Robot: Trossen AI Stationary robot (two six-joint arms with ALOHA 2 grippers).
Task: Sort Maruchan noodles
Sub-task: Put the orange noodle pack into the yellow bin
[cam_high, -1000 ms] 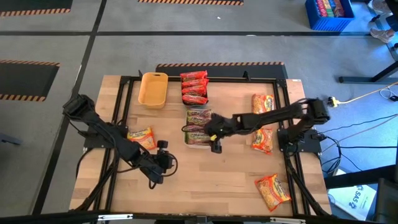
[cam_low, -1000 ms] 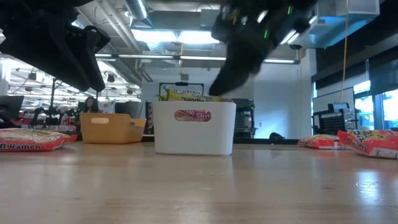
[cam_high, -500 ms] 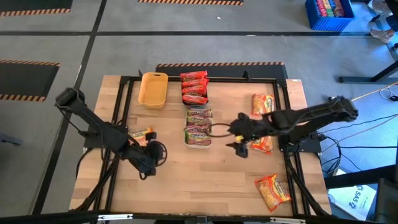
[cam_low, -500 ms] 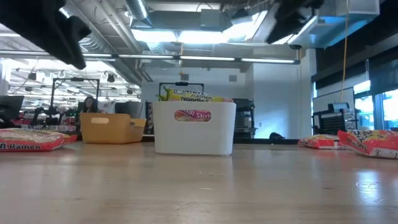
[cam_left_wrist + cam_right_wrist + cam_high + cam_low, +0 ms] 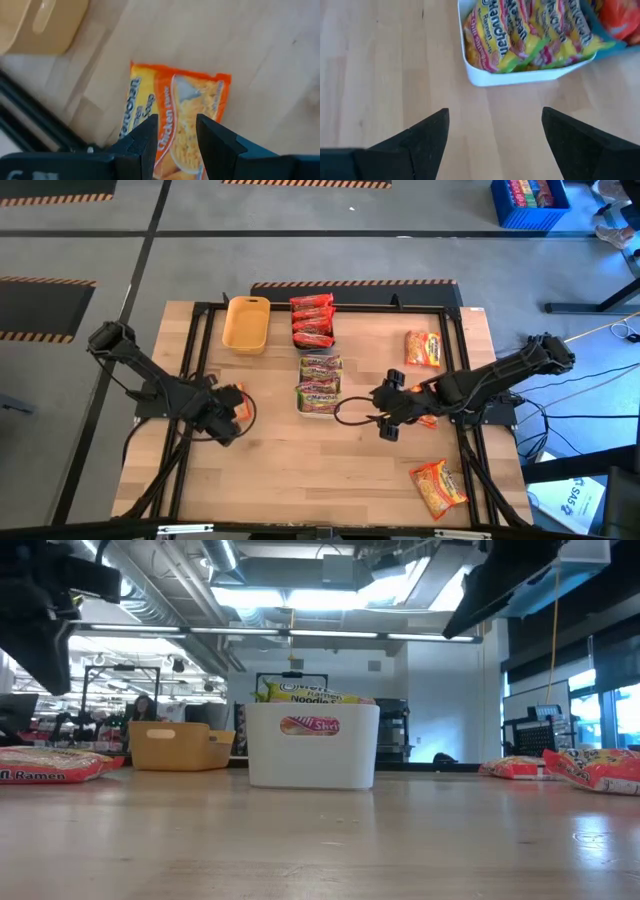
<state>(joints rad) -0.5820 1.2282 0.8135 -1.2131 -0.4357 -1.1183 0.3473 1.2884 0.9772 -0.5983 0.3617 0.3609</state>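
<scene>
An orange-yellow Maruchan packet lies flat on the wood at the table's left. My left gripper hovers just above it, open by a narrow gap, and touches nothing. My right gripper is wide open and empty over bare wood, right of the white tray. That tray holds several green-pink packets. Red packets lie stacked at the far middle. Other orange packets lie at the right and near right.
An empty yellow tray stands at the far left. Another orange packet lies partly under my right arm. A black frame runs along the table's sides. Bare wood lies along the near middle.
My right gripper has drawn back from over the white tray toward the table's right edge and a little toward the near edge, staying open. My left gripper has gone toward the table's left and far edges, coming over the orange-yellow packet.
</scene>
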